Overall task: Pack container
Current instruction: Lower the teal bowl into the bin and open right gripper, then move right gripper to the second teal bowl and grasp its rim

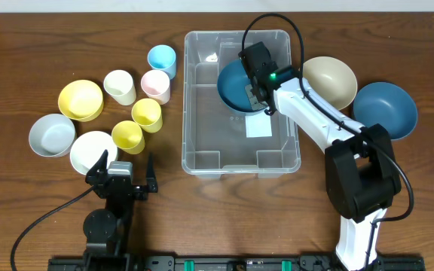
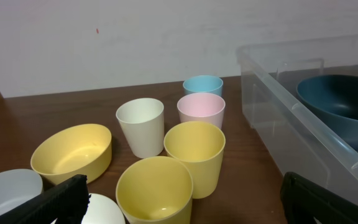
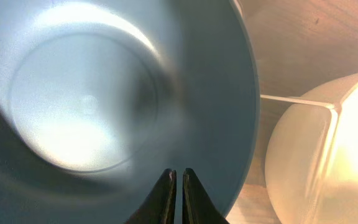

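Reading no text, brand or number anywhere; finding only a blank-looking white label (image 1: 258,128) right of centre, on the container (image 1: 186,105) base.

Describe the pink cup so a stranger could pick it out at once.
Find the large clear container in the middle. To its left stands a cluster of cups; the pink cup is close to the container, beside the light blue cup. It is the only pink one among blue, white and yellow neighbours.

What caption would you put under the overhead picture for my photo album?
The right gripper holds a blue bowl by its rim inside the clear container, with cups waiting nearby.
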Action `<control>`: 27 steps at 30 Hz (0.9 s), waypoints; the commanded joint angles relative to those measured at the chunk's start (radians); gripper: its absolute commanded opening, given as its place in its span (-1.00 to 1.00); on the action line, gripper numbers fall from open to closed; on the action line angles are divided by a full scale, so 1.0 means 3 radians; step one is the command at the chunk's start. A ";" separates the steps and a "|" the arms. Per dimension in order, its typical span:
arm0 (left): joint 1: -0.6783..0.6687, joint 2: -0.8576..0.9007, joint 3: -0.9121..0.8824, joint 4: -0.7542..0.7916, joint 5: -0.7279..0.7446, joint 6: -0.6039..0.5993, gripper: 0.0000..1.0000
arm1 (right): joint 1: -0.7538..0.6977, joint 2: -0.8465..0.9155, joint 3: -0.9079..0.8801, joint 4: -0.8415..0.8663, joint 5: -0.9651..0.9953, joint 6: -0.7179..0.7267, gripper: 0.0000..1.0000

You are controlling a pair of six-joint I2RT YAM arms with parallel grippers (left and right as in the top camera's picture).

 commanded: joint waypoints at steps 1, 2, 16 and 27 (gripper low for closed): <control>-0.0017 -0.0018 -0.0046 -0.0134 -0.0015 -0.0042 0.96 | 0.0039 -0.0186 0.0163 -0.0045 0.0060 -0.0069 -0.85; -0.0017 -0.0018 -0.0046 -0.0134 -0.0015 -0.0042 0.96 | 0.0048 -0.0257 0.0195 -0.0076 0.0060 -0.0069 -0.85; -0.0017 -0.0018 -0.0046 -0.0134 -0.0015 -0.0042 0.96 | -0.0537 -0.1686 0.0235 -0.1092 0.0186 0.0380 -0.78; -0.0017 -0.0018 -0.0046 -0.0134 -0.0017 -0.0042 0.96 | -0.1850 -0.1662 -0.0137 -0.1344 -0.0242 0.0698 -0.80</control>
